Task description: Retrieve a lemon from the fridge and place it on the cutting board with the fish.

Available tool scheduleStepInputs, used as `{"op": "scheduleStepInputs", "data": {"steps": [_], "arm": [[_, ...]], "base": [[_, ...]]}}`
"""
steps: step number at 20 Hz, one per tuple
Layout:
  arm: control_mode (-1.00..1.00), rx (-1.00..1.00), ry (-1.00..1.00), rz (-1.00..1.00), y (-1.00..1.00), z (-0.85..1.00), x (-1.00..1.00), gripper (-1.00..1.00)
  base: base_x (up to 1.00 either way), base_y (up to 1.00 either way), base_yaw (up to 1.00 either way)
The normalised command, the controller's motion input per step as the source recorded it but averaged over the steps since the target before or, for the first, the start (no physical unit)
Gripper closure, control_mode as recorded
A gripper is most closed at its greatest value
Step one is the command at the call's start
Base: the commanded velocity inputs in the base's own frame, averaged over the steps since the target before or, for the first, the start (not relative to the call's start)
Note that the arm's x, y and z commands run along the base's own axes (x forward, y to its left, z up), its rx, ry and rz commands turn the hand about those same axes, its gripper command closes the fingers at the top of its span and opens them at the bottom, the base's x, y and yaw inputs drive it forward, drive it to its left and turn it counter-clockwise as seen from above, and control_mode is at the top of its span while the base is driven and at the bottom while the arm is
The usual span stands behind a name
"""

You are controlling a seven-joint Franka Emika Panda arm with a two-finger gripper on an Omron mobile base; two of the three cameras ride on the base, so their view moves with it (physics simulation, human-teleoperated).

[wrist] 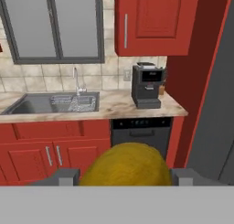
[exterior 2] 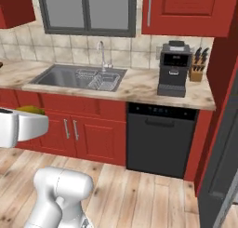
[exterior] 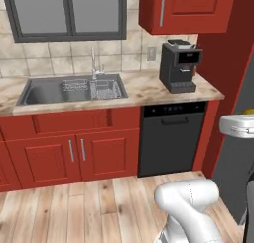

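Even, bright rendered light — soft shadows, slightly blurred, no glare.

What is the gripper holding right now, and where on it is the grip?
The gripper holds the lemon, one finger against each of its opposite sides, low in the hand view.

Kitchen wall: red cabinets [exterior: 69, 152] below, marbled counter [exterior: 144, 88] on top | steel sink [exterior: 49, 91] with faucet [exterior: 93, 61], dish rack [exterior: 105, 89] inside | grey window [exterior: 67, 11] over beige tile | black coffee machine [exterior: 179, 66], knife block [exterior 2: 197, 69] beside it | black dishwasher [exterior: 171, 138] | pale wood floor [exterior: 94, 207]
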Motion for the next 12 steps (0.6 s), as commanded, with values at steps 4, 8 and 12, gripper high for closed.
{"op": "scheduleStepInputs", "data": {"steps": [4, 8, 12], "arm": [[1.0, 0.0, 0.0, 0.0, 0.0, 0.0, 0.0, 1.0], [1.0, 0.0, 0.0, 0.0, 0.0, 0.0, 0.0, 1.0], [1.0, 0.0, 0.0, 0.0, 0.0, 0.0, 0.0, 1.0]], "base": [[0.21, 0.84, 0.0], [0.23, 0.79, 0.0], [0.23, 0.83, 0.0]]}}
